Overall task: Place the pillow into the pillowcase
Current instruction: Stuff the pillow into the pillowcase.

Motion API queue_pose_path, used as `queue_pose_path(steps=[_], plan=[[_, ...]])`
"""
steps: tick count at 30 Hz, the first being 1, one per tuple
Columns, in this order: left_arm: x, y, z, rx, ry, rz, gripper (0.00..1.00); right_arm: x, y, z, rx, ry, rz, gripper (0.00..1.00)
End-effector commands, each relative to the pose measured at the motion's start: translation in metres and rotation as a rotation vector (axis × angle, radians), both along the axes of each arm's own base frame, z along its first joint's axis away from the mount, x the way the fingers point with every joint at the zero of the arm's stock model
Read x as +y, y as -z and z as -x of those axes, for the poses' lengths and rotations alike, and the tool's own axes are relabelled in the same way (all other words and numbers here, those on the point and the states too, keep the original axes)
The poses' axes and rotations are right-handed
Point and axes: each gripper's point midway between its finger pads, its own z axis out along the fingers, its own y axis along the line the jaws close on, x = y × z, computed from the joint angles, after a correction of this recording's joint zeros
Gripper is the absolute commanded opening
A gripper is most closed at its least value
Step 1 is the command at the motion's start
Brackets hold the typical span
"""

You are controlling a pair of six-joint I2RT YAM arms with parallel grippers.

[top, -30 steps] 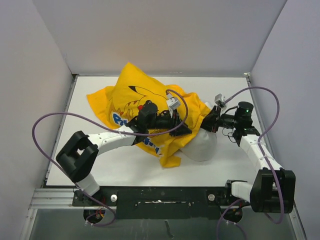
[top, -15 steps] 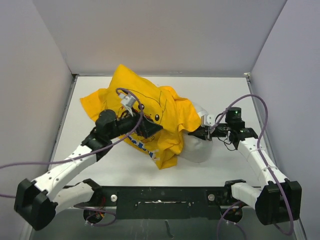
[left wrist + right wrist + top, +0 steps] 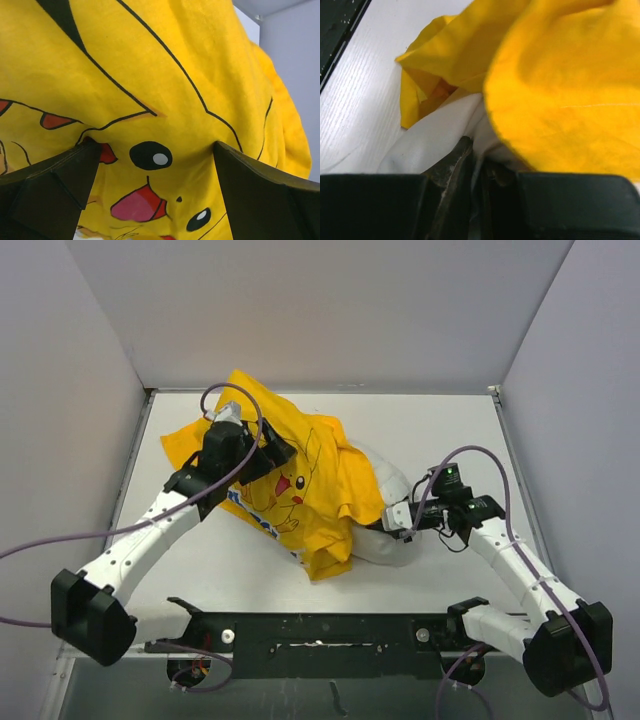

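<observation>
The yellow pillowcase (image 3: pixel 300 490) with the cartoon face lies bunched over the pillow (image 3: pixel 380 548) at mid table. Only the pillow's white right end shows from under the cloth. My left gripper (image 3: pixel 272 458) hovers over the pillowcase's back left part. In the left wrist view this gripper (image 3: pixel 156 145) stands wide open, with the printed face of the pillowcase (image 3: pixel 165 75) beyond its fingers and nothing held. My right gripper (image 3: pixel 382 523) is at the pillow's right end. The right wrist view shows this gripper (image 3: pixel 477 160) shut on a fold of the white pillow (image 3: pixel 435 140), under the pillowcase's yellow edge (image 3: pixel 560 90).
The white table (image 3: pixel 440 430) is boxed in by pale walls at the back and both sides. A black rail (image 3: pixel 320 632) carrying the arm bases runs along the near edge. Purple cables (image 3: pixel 60 545) loop out from both arms.
My left gripper has opened, let go of the pillowcase and drawn back to the left. The right gripper has slid left and nearer with the pillow's end, and the pillowcase has settled flatter.
</observation>
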Motion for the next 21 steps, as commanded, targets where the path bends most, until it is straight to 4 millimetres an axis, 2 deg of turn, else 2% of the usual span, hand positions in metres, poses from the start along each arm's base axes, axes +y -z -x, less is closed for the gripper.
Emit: queue_pose_path(steps=[1,2,3,5,6,7,10,12,13,15,17,19,21], plan=[[-0.002,-0.006,-0.032,0.039,-0.115,0.01,0.95,-0.007,0.029,0.004,-0.057,-0.04,0.237,0.03],[-0.014,-0.005,-0.036,0.02,-0.07,0.045,0.85,-0.007,0.031,0.005,-0.076,-0.055,0.275,0.03],[-0.027,-0.006,-0.038,-0.012,-0.014,0.091,0.68,-0.005,0.031,0.004,-0.097,-0.07,0.31,0.03],[-0.055,-0.018,-0.042,-0.118,0.114,0.206,0.23,-0.003,0.015,-0.006,-0.154,-0.066,0.352,0.03],[-0.069,-0.031,-0.044,-0.186,0.18,0.261,0.11,-0.001,0.001,-0.015,-0.187,-0.044,0.361,0.02],[-0.082,-0.046,-0.045,-0.251,0.246,0.301,0.06,0.001,-0.017,-0.028,-0.217,-0.004,0.364,0.02],[-0.123,-0.097,-0.043,-0.397,0.44,0.338,0.02,0.002,-0.085,-0.071,-0.36,0.128,0.368,0.01],[-0.15,-0.131,-0.038,-0.476,0.539,0.345,0.01,0.002,-0.133,-0.092,-0.448,0.202,0.349,0.01],[-0.164,-0.156,-0.033,-0.531,0.584,0.354,0.01,0.001,-0.154,-0.098,-0.472,0.229,0.333,0.01],[-0.186,-0.179,-0.022,-0.584,0.66,0.358,0.01,0.003,-0.194,-0.094,-0.496,0.244,0.262,0.01],[-0.203,-0.19,-0.008,-0.606,0.726,0.374,0.02,0.004,-0.228,-0.074,-0.494,0.219,0.17,0.01],[-0.218,-0.192,0.004,-0.611,0.769,0.395,0.06,0.003,-0.251,-0.053,-0.48,0.184,0.094,0.01],[-0.235,-0.187,0.016,-0.603,0.802,0.421,0.08,0.001,-0.265,-0.035,-0.463,0.159,0.043,0.01]])
